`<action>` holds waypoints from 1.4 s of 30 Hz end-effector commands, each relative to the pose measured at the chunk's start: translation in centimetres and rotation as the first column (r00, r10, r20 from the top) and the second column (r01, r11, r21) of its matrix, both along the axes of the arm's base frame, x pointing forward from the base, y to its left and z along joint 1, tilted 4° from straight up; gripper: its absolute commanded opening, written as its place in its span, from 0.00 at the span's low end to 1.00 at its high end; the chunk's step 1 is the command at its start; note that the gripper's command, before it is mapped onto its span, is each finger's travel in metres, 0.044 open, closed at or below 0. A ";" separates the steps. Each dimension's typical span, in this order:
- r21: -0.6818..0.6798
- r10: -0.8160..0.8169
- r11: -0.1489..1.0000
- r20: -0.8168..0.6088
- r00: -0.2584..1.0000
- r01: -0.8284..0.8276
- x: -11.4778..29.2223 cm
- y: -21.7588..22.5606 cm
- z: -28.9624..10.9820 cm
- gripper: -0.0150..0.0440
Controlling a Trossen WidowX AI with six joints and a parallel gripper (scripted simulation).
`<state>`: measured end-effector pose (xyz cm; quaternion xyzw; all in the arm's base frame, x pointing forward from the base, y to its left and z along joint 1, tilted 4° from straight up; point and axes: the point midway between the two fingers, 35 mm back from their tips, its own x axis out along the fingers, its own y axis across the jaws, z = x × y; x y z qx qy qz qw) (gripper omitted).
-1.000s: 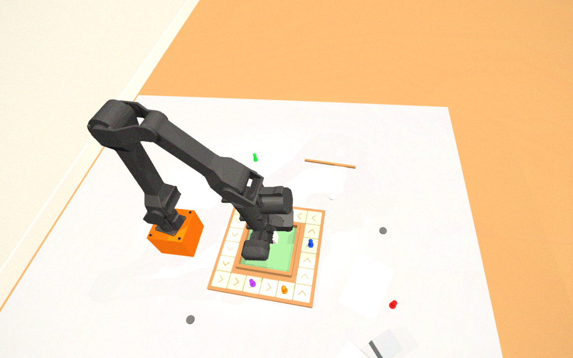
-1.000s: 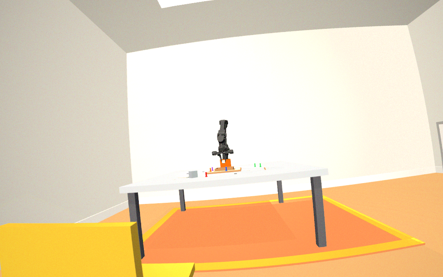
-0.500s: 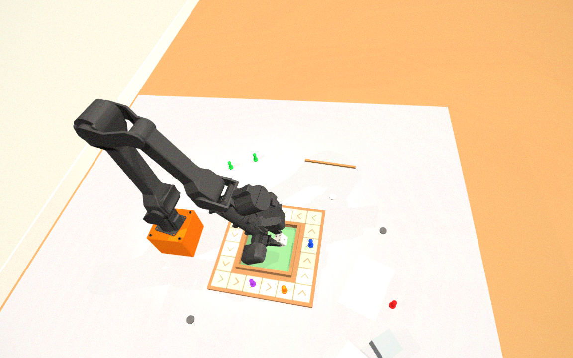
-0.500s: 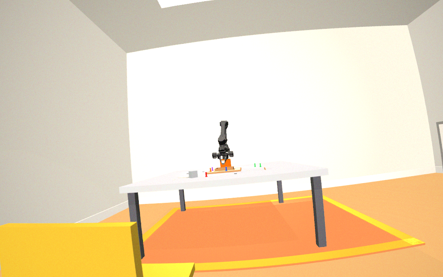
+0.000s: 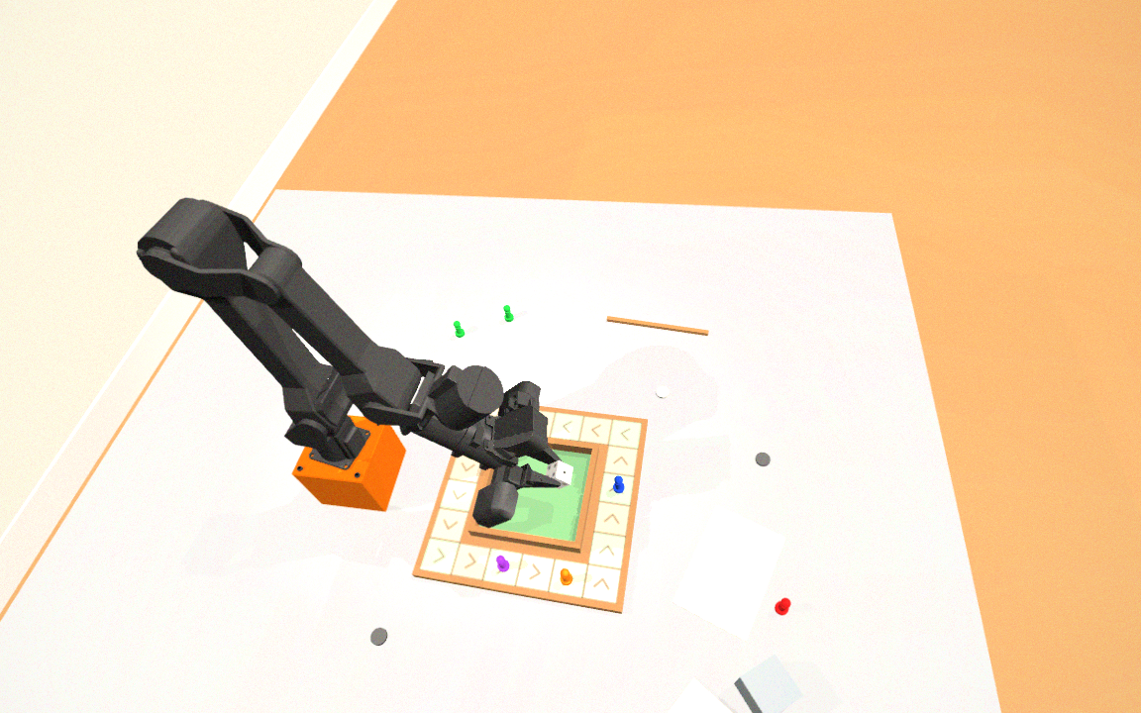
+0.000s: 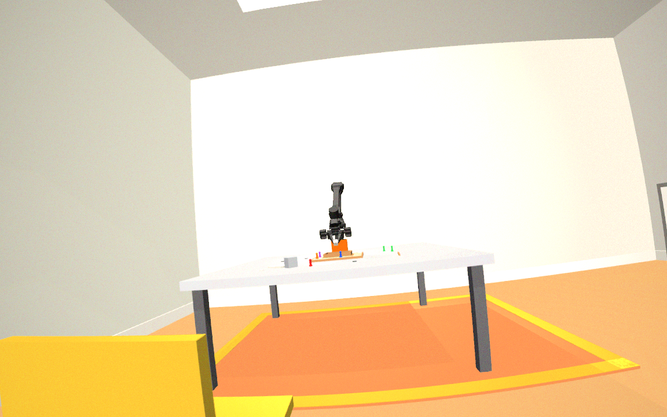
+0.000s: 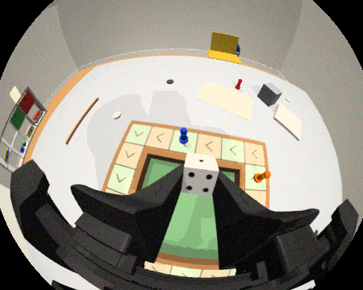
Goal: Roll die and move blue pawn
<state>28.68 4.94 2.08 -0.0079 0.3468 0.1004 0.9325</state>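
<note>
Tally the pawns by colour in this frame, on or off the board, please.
Green pawns: 2
Blue pawn: 1
Purple pawn: 1
Orange pawn: 1
Red pawn: 1
Total: 6

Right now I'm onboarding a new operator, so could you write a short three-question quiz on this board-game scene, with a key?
1. True or false: the end effector is shut on the die.
2. Above what does the die hang? A) the green tray B) the orange arm base C) the bare table
3. Fill in: two pawns share the board's lower edge in the top view, the purple pawn and the ____ pawn.

Key: 1 true. 2 A; the wrist view shows green felt under the fingers, and the blue pawn stands on the track beside the tray. 3 orange.
</note>
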 end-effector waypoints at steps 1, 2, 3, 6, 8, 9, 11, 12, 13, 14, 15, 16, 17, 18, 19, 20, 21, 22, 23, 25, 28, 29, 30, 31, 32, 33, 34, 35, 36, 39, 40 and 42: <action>0.009 0.000 1.000 0.013 1.000 0.000 -1.0 -0.1 1.6 0.25; 0.009 0.000 1.000 0.013 1.000 0.000 -1.4 -0.1 2.0 0.25; 0.009 0.000 1.000 0.013 1.000 0.000 -1.8 -0.2 2.4 0.25; 0.009 0.000 1.000 0.012 1.000 0.000 -3.0 -0.3 3.4 0.25; 0.009 0.000 1.000 0.011 1.000 0.000 -3.9 -0.5 3.9 0.25; 0.009 0.000 1.000 0.011 1.000 0.000 -4.1 -0.5 4.0 0.25; 0.009 0.000 1.000 0.011 1.000 0.000 -4.2 -0.5 4.0 0.25; 0.009 0.000 1.000 0.011 1.000 0.000 -4.2 -0.5 4.0 0.25; 0.009 0.000 1.000 0.011 1.000 0.000 -4.2 -0.5 4.0 0.25; 0.009 0.000 1.000 0.011 1.000 0.000 -4.2 -0.5 4.0 0.25; 0.009 0.000 1.000 0.011 1.000 0.000 -4.2 -0.5 4.0 0.25; 0.009 0.000 1.000 0.011 1.000 0.000 -4.2 -0.5 4.0 0.25; 0.009 0.000 1.000 0.011 1.000 0.000 -4.2 -0.5 4.0 0.25; 0.009 0.000 1.000 0.011 1.000 0.000 -4.2 -0.5 4.0 0.25; 0.003 -0.001 1.000 0.014 1.000 0.001 -4.0 -0.5 4.0 0.25; 0.003 -0.001 1.000 0.014 1.000 0.001 -4.0 -0.5 4.0 0.25; 0.003 -0.001 1.000 0.014 1.000 0.001 -4.0 -0.5 4.0 0.25; 0.003 -0.001 1.000 0.014 1.000 0.001 -4.0 -0.5 4.0 0.25; 0.003 -0.001 1.000 0.014 1.000 0.001 -4.0 -0.5 4.0 0.25; 0.003 -0.001 1.000 0.014 1.000 0.001 -4.0 -0.5 4.0 0.25; 0.003 -0.001 1.000 0.014 1.000 0.001 -4.0 -0.5 4.0 0.30; 0.003 -0.001 1.000 0.014 1.000 0.001 -4.0 -0.5 4.0 0.34; 0.003 -0.001 1.000 0.014 1.000 0.001 -4.0 -0.5 4.0 0.39; 0.003 -0.001 1.000 0.014 1.000 0.001 -4.0 -0.5 4.0 0.43; 0.003 -0.001 1.000 0.014 1.000 0.001 -4.0 -0.5 4.0 0.48; 0.003 -0.001 1.000 0.014 1.000 0.001 -4.0 -0.5 4.0 0.52; 0.003 -0.001 1.000 0.014 1.000 0.001 -4.0 -0.5 4.0 0.57; 0.003 -0.001 1.000 0.014 1.000 0.001 -4.0 -0.5 4.0 0.61; 0.004 -0.001 1.000 0.014 1.000 0.001 -3.9 -0.5 4.3 0.65; 0.007 0.000 1.000 0.012 1.000 0.000 -3.9 -0.7 7.1 0.79; 0.008 0.000 1.000 0.012 1.000 0.000 -4.0 -0.8 7.8 0.83; 0.008 0.000 1.000 0.011 1.000 0.000 -4.1 -0.8 8.1 0.92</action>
